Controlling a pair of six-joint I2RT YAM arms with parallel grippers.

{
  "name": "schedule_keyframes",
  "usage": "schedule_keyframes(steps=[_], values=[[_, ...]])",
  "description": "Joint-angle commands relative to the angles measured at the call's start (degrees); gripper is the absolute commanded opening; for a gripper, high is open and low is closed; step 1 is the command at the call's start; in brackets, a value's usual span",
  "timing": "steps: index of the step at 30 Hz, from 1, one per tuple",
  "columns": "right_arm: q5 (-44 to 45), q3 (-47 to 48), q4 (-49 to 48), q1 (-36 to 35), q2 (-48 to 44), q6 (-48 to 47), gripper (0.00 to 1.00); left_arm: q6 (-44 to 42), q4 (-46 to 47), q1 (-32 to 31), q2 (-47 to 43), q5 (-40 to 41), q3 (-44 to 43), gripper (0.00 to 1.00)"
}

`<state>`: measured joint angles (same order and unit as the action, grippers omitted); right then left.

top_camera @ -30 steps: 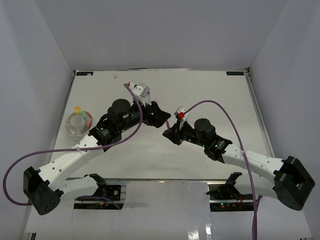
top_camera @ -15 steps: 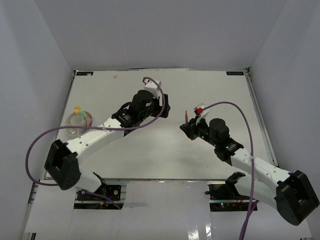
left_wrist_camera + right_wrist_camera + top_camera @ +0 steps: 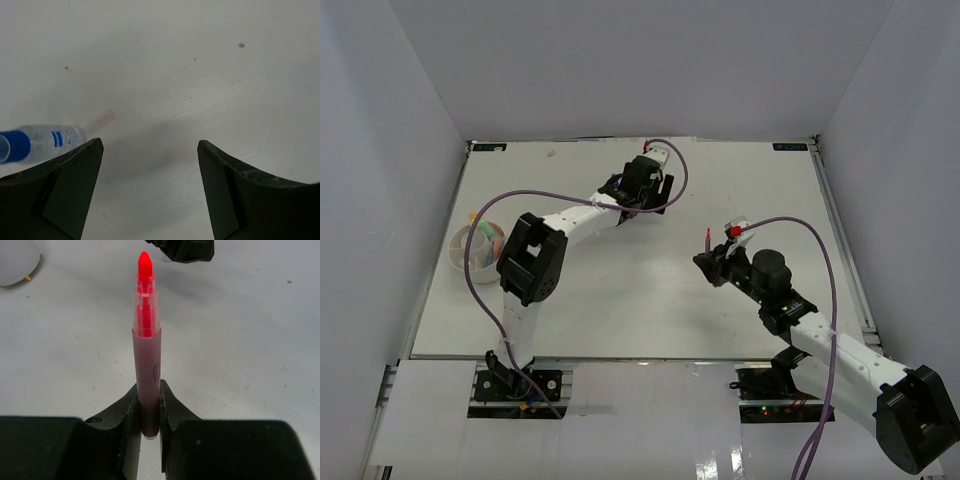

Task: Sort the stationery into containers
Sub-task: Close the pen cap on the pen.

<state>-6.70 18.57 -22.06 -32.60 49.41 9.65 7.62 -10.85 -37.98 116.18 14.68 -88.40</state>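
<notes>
Red pen (image 3: 146,360), slim translucent barrel, pinched in right tool (image 3: 148,396).

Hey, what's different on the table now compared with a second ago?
The left gripper, open, swung from the middle out toward the far side and is now near the blue-capped bottle. The right gripper pulled back to the right, toward its own base, so the two arms have parted. It stays shut on the red marker. The white dish hasn't moved.
</notes>
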Motion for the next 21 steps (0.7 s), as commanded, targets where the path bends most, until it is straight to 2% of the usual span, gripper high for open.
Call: schedule_keyframes(steps=[1,5,11,21], values=[[-0.07,-1.07,-4.30,0.69,-1.42,0.54,0.08,-4.36,-1.01,2.55,3.60,-0.42,-7.39,0.87],[-0.77,-1.51,-4.92,0.96,-1.51,0.81,0.08,-5.15,-2.41,5.45,8.61,-4.03,-12.66,0.87],[-2.00,-1.60,-5.53,1.14,-0.37,1.16,0.08,-6.91,-4.88,6.33,13.81,-6.32,-18.56,0.86],[-2.35,-1.78,-5.80,1.57,-0.36,1.25,0.08,-5.16,-5.76,6.78,15.22,-8.17,-17.60,0.86]])
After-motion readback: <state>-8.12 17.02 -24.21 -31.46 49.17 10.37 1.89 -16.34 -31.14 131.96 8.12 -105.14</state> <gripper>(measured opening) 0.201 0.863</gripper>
